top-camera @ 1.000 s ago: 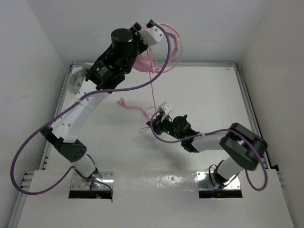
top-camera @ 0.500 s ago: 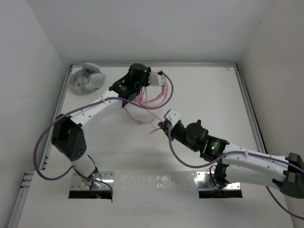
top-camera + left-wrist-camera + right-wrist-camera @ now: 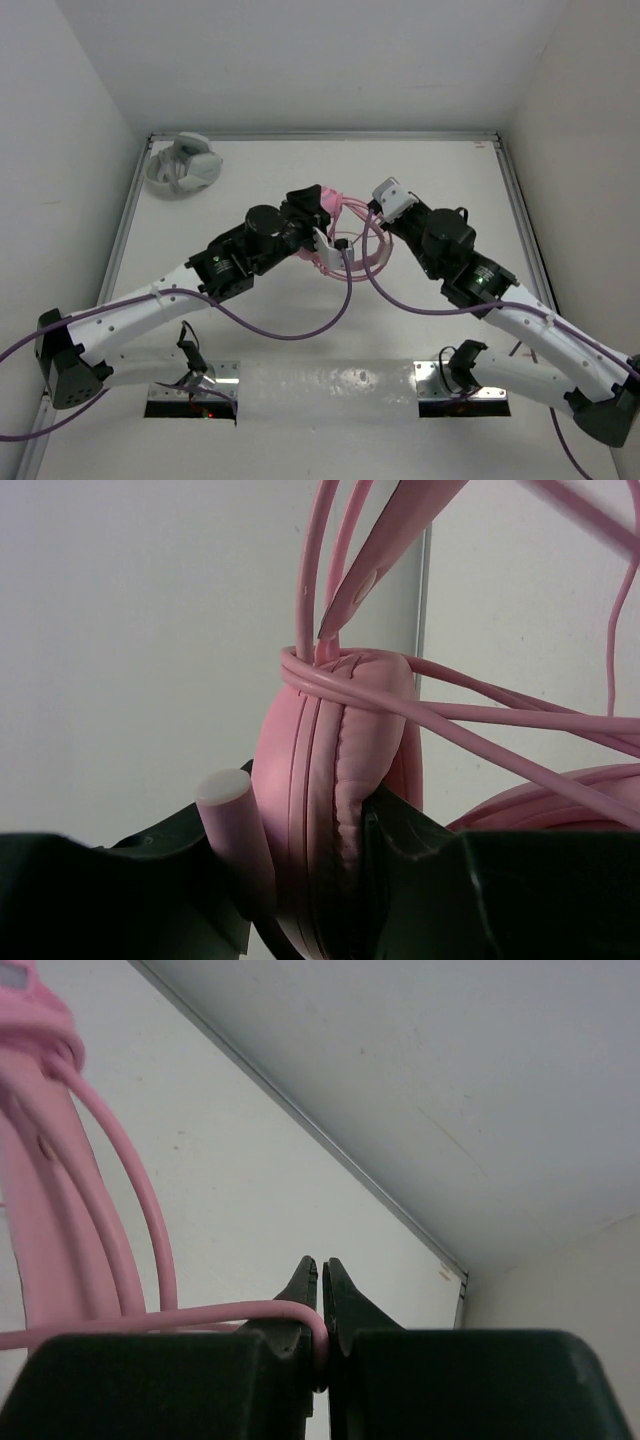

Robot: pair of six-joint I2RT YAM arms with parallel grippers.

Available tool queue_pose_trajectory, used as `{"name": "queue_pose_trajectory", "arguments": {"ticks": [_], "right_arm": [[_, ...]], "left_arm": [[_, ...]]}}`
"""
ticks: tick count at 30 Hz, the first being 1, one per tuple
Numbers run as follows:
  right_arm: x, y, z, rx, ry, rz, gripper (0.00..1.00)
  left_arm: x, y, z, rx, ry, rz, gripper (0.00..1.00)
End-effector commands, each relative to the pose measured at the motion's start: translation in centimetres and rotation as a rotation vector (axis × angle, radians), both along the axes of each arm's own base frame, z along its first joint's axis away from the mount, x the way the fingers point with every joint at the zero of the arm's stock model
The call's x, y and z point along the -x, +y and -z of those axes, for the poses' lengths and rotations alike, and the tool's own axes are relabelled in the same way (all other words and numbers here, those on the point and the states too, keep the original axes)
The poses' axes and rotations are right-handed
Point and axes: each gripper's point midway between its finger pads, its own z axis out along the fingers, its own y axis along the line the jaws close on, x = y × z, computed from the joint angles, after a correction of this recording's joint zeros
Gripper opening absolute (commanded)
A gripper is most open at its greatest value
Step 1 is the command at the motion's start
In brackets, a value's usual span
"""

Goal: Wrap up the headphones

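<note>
The pink headphones are held above the table's middle. My left gripper is shut on a pink padded earcup, upright between its fingers. The thin pink cable runs in several turns round the earcups and headband and loops to the right. My right gripper is shut on the cable, which bends down between its fingertips. In the top view the right gripper is just right of the left gripper, with cable loops hanging between them.
Grey-white headphones lie at the table's far left corner. A raised metal rim edges the table, with white walls behind and at both sides. Purple arm hoses sag over the near half.
My left arm has swung down from the far side to the middle with the headphones. My right gripper has moved up and right to beside them, drawing the cable along.
</note>
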Motion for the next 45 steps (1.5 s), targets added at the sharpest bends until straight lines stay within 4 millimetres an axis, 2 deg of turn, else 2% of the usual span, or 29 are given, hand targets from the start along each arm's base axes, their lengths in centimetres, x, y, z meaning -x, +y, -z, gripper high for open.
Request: {"name": "queue_pose_trajectory", "arguments": {"ticks": [1, 2, 4, 5, 8, 10, 13, 14, 15, 18, 19, 20, 21, 22, 23, 24, 25, 26, 27, 28, 30, 31, 32, 33, 35, 36, 38, 42, 45], "right_arm": [[-1.4, -0.7, -9.2, -0.103, -0.180, 0.021, 0.00], [-1.4, -0.5, -10.9, -0.097, -0.192, 0.012, 0.00], [-2.6, 0.5, -11.3, -0.043, -0.185, -0.005, 0.00], [-2.8, 0.7, -12.5, -0.030, -0.191, -0.014, 0.00], [-4.0, 2.3, -13.0, 0.000, -0.186, -0.058, 0.00], [-5.2, 3.0, -13.0, -0.010, -0.173, -0.065, 0.00], [-7.2, 2.6, -12.7, -0.087, -0.139, -0.064, 0.00], [-8.3, 2.6, -12.0, -0.099, -0.122, -0.078, 0.00], [-8.9, 2.7, -11.3, -0.121, -0.103, -0.078, 0.00], [-11.3, 2.2, -7.9, -0.160, -0.017, -0.063, 0.00], [-11.8, 2.1, -6.8, -0.180, 0.014, -0.071, 0.00], [-12.6, 1.2, -6.0, -0.210, 0.043, -0.066, 0.00], [-12.8, 2.8, -4.3, -0.267, 0.113, -0.147, 0.01], [-13.0, 3.2, -2.6, -0.282, 0.165, -0.176, 0.02], [-13.3, 4.1, -2.1, -0.299, 0.167, -0.219, 0.03], [-13.2, 5.7, -0.1, -0.301, 0.225, -0.296, 0.05], [-13.1, 6.5, 1.8, -0.309, 0.269, -0.328, 0.07], [-13.3, 7.4, 2.4, -0.338, 0.275, -0.365, 0.09], [-13.0, 8.9, 4.5, -0.416, 0.361, -0.407, 0.12], [-13.4, 9.7, 4.9, -0.472, 0.355, -0.430, 0.13], [-13.2, 11.6, 7.8, -0.619, 0.478, -0.456, 0.17], [-13.5, 12.6, 7.0, -0.664, 0.433, -0.496, 0.19], [-13.5, 13.3, 7.4, -0.693, 0.441, -0.508, 0.21], [-13.4, 14.0, 7.8, -0.727, 0.461, -0.517, 0.24], [-13.5, 15.7, 9.0, -0.751, 0.480, -0.551, 0.30], [-13.9, 16.5, 9.5, -0.779, 0.494, -0.559, 0.31], [-13.8, 17.6, 9.8, -0.819, 0.507, -0.574, 0.33], [-15.3, 17.7, 10.5, -0.907, 0.470, -0.523, 0.35], [-16.1, 17.1, 12.2, -0.917, 0.462, -0.459, 0.34]], "left_arm": [[1.9, -0.9, 5.0, -0.205, 0.063, 0.102, 0.00], [2.1, -1.0, 5.2, -0.212, 0.073, 0.109, 0.00], [2.6, -1.5, 5.7, -0.218, 0.087, 0.129, 0.00], [2.8, -1.5, 6.0, -0.227, 0.097, 0.133, 0.00], [3.4, -1.9, 6.2, -0.220, 0.130, 0.156, 0.00], [3.9, -2.4, 5.6, -0.192, 0.138, 0.175, 0.00], [4.3, -3.0, 4.2, -0.138, 0.163, 0.198, 0.00], [4.6, -3.1, 3.8, -0.105, 0.190, 0.197, 0.00], [4.6, -3.4, 2.1, -0.058, 0.187, 0.203, 0.00], [5.0, -3.7, -0.3, 0.035, 0.238, 0.197, 0.00], [5.3, -3.6, -2.2, 0.071, 0.241, 0.203, 0.00], [5.5, -3.5, -3.0, 0.111, 0.272, 0.193, 0.00], [6.3, -3.9, -4.0, 0.143, 0.293, 0.230, 0.00], [6.6, -3.9, -6.5, 0.200, 0.290, 0.244, 0.00], [7.1, -3.9, -7.2, 0.240, 0.336, 0.246, 0.00], [7.5, -4.1, -8.2, 0.272, 0.349, 0.265, 0.00], [7.7, -4.0, -10.3, 0.322, 0.344, 0.267, 0.00], [7.7, -4.0, -11.2, 0.368, 0.368, 0.254, 0.00], [7.2, -3.7, -12.5, 0.403, 0.358, 0.225, 0.00], [6.9, -3.6, -13.0, 0.423, 0.357, 0.206, 0.00], [5.9, -3.2, -14.2, 0.469, 0.351, 0.137, 0.00], [5.5, -3.1, -14.6, 0.486, 0.357, 0.112, 0.00], [4.9, -3.5, -14.4, 0.483, 0.363, 0.090, 0.00], [4.6, -2.8, -16.2, 0.517, 0.337, 0.064, 0.00], [3.9, -3.2, -16.4, 0.515, 0.342, 0.032, 0.00], [3.7, -2.5, -17.9, 0.541, 0.321, 0.012, 0.00], [3.0, -2.2, -19.2, 0.561, 0.295, -0.024, 0.00], [2.1, -1.4, -20.6, 0.590, 0.247, -0.083, 0.00], [1.5, -0.8, -21.4, 0.608, 0.208, -0.120, 0.00]]}}
